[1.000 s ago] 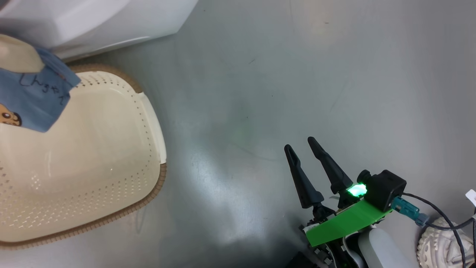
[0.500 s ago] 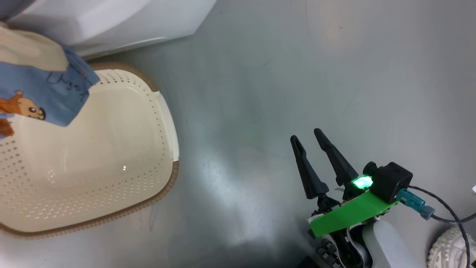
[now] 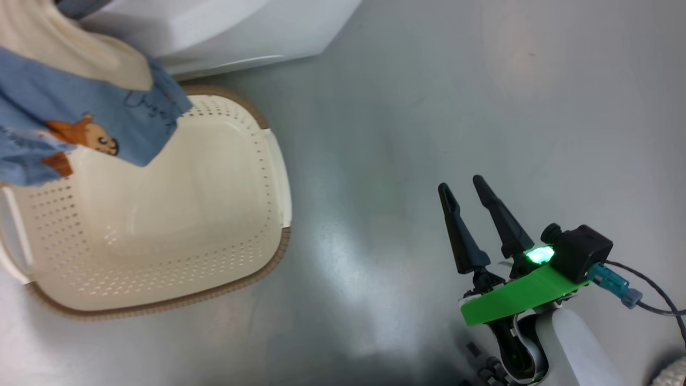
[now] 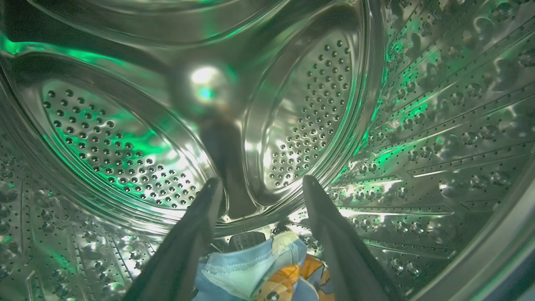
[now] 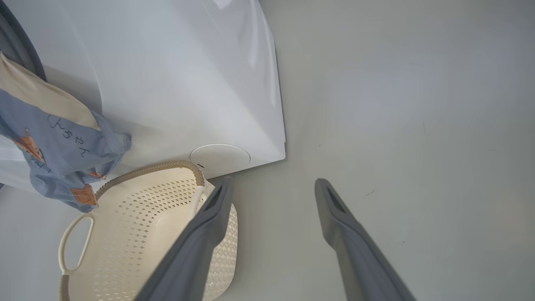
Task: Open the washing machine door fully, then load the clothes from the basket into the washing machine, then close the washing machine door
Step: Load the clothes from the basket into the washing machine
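Inside the steel drum (image 4: 125, 138) of the washing machine (image 3: 241, 27), my left gripper (image 4: 262, 180) stands open. A blue garment of the clothes (image 4: 250, 271) lies on the drum floor just below its fingers, free of them. More of the clothes (image 3: 107, 107), blue with cream patches, hang from the machine's front (image 5: 188, 83) over the far end of the basket (image 3: 177, 305). The basket's inside is bare where I see it. My right gripper (image 3: 461, 184) hovers open over the floor to the basket's right, holding nothing. The washing machine door is out of view.
Grey floor (image 3: 402, 107) stretches to the right of the basket (image 5: 154, 168) and machine. The hanging garment (image 5: 62, 142) drapes past the machine's lower front. A round white cover (image 5: 220, 156) sits low on the machine's front. My right gripper (image 5: 273, 182) points at the machine's bottom corner.
The head camera has swung left, so the basket and hanging garment show more fully. My left gripper has gone from shut to open. The right gripper has shifted slightly, still open.
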Available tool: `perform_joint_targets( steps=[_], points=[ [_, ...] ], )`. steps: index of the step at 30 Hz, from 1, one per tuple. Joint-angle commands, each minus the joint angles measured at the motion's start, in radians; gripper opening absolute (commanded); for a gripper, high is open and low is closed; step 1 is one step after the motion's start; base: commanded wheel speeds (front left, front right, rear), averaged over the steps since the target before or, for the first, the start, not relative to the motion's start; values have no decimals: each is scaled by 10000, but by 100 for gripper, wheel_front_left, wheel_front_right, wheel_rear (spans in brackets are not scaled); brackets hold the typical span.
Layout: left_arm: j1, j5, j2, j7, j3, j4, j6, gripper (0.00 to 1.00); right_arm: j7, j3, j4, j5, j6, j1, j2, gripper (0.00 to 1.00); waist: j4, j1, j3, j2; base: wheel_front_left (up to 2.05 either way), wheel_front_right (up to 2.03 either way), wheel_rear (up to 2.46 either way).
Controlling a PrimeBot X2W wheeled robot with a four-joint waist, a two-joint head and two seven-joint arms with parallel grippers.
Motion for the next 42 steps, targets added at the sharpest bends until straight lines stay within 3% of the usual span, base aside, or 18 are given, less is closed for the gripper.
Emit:
perform_joint_targets(
  steps=[1, 13, 26, 35, 42],
  points=[
    [270, -66, 466, -49, 128, -401, -23, 100, -120, 207, -147, -124, 90, 166, 7, 100, 167, 0, -88, 0, 0, 0, 0],
    [2160, -353, -69, -49, 253, -2392, -24, 100, -120, 75, 83, -292, 90, 112, 7, 100, 668, 0, -503, 0, 0, 0, 0],
    [5084, 42, -580, -49, 890, -4582, -24, 100, -120, -6, 215, -351, 90, 168, 7, 100, 796, 0, -870, 0, 0, 0, 0],
    [6581, 319, -1123, -49, 1680, -5396, -25, 100, -120, 63, 272, -342, 90, 90, 7, 100, 825, 0, -905, 0, 0, 0, 0],
    [7615, 522, -1227, -49, 2004, -5756, -25, 100, -120, 68, 273, -370, 90, 48, 7, 100, 846, 0, -925, 0, 0, 0, 0]
  ],
)
